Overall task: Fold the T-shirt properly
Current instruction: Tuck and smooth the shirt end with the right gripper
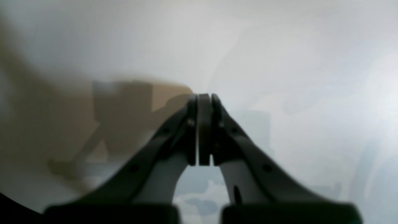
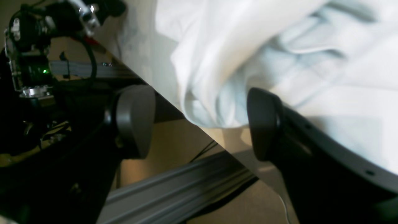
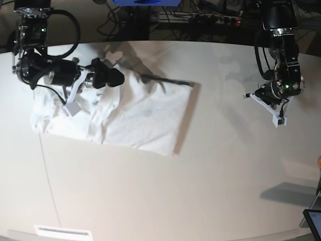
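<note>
The white T-shirt (image 3: 143,115) lies partly folded on the left half of the off-white table (image 3: 200,175), bunched at its left end. My right gripper (image 3: 71,106) is open high over that bunched left end. In the right wrist view its dark pads (image 2: 135,119) stand wide apart, with a rumpled edge of the T-shirt (image 2: 236,56) just beyond them at the table's edge. My left gripper (image 3: 277,118) hovers over bare table at the far right, well away from the shirt. In the blurred left wrist view its fingertips (image 1: 204,99) are pressed together with nothing between them.
Black arm hardware and cables (image 2: 34,53) and a grey aluminium rail (image 2: 174,189) lie beyond the table's edge by my right gripper. Cables and equipment (image 3: 200,17) run along the far edge. A dark device corner (image 3: 313,223) shows at the bottom right.
</note>
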`<action>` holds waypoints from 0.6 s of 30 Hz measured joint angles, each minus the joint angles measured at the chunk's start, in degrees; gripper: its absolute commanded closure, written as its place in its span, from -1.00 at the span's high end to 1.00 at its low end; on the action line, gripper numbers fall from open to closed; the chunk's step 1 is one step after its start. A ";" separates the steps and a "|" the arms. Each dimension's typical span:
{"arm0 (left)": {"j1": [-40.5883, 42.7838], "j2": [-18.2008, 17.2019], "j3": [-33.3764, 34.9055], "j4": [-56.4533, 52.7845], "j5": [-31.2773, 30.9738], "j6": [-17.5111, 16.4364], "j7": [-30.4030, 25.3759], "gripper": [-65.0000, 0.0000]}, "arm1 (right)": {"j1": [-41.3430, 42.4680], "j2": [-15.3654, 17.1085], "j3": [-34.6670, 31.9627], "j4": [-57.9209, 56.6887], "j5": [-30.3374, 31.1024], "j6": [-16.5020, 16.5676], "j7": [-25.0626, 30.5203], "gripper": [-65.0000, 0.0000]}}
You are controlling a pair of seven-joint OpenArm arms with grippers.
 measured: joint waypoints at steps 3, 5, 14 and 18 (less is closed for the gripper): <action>0.00 0.07 0.00 0.00 -0.13 0.00 0.00 -0.95 | 0.02 0.13 -0.22 -0.04 0.00 0.00 -0.02 0.31; 0.02 0.02 0.00 0.00 -0.22 0.00 0.00 -0.95 | 0.15 0.13 -0.17 -0.13 -0.02 0.00 -0.02 0.21; 0.33 0.02 0.00 0.00 0.00 0.00 0.00 -0.95 | 0.15 0.11 -0.17 -0.28 -3.30 0.00 -0.02 -0.98; 0.33 0.00 0.00 0.00 0.00 0.00 0.00 -0.95 | 0.15 0.44 -0.07 -0.31 -3.45 0.00 -0.04 -1.00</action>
